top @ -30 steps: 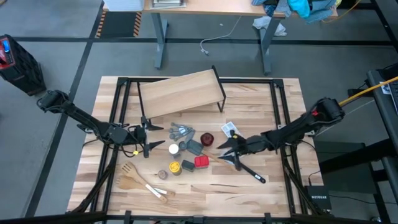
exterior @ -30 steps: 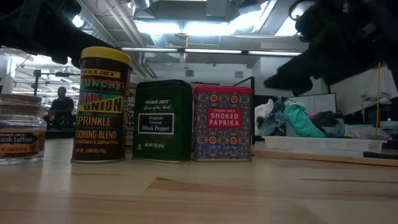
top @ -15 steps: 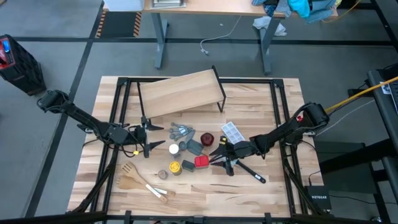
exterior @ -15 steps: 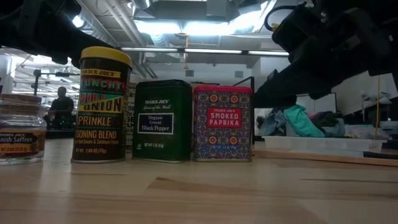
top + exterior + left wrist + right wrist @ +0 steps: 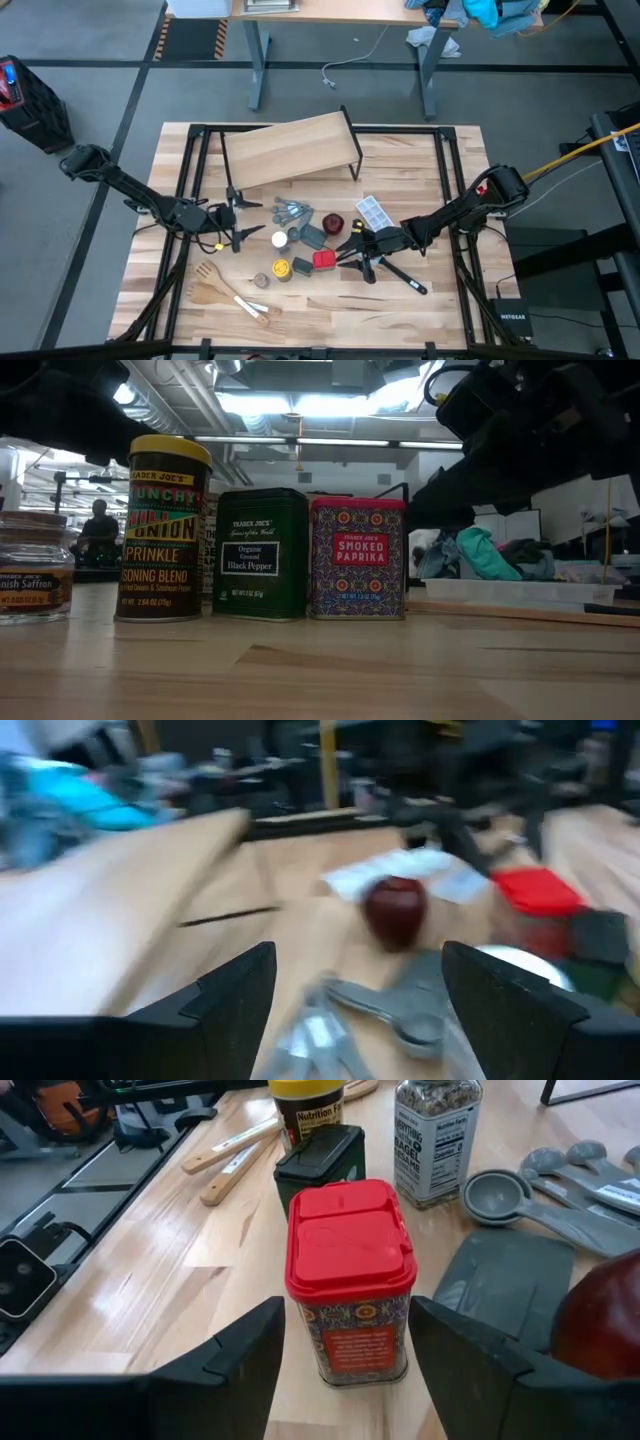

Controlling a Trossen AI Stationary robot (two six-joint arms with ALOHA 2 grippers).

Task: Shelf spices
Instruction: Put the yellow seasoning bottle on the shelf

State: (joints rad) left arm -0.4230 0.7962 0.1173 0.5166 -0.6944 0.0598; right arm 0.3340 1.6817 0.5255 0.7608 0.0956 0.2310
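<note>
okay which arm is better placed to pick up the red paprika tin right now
The right. Its gripper is open with the jaws just short of the red tin, while the left gripper sits across the cluster beside the measuring spoons.

Spices (image 5: 300, 255) cluster before the shelf (image 5: 292, 149) — grippers flanking them.

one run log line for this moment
phase: approach | right hand: open, just short of red square tin, not gripping | left hand: open, waiting by measuring spoons | shelf: no spices on it

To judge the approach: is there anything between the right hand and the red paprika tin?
No. In the right wrist view the red paprika tin stands before the open right hand, with only bare tabletop between.
</note>
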